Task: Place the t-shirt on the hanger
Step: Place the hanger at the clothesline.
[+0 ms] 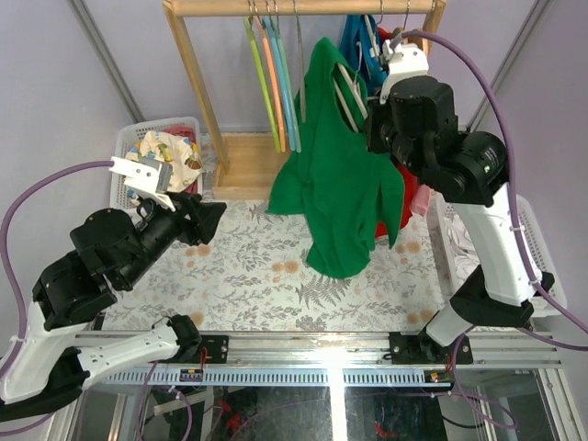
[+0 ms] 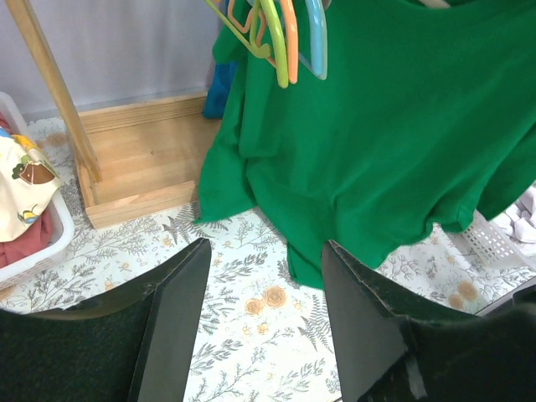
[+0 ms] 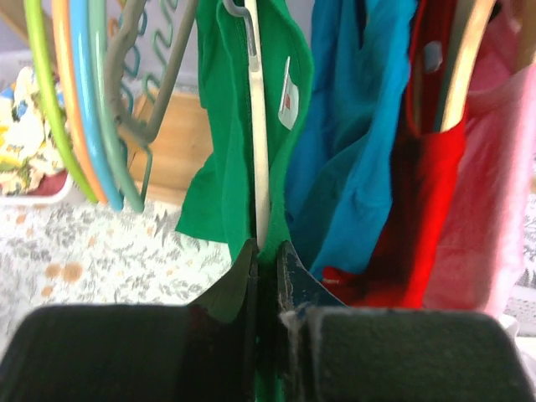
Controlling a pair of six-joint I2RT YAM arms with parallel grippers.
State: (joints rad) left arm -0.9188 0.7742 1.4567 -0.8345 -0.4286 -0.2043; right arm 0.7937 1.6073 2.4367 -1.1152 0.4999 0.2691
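Right pincer [image 3: 266, 247] is clamped nearly shut on the hanger [image 3: 260, 126], with the t-shirt [image 3: 219, 134] draped over it, up by the wooden rail [image 1: 303, 7]. Left pincer [image 2: 265, 247] is half open, holding nothing, above the leafy-print worktop [image 1: 248, 285]. The white collar tag [image 3: 287, 88] has a red mark, too small to read.

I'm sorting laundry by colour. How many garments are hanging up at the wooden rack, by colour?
Plain bright green fabric t-shirt, on the slim pale beige hanger: 1
Blue fabric garment: 1
Red fabric garment: 1
Pale pink fabric garment: 1
Total: 4
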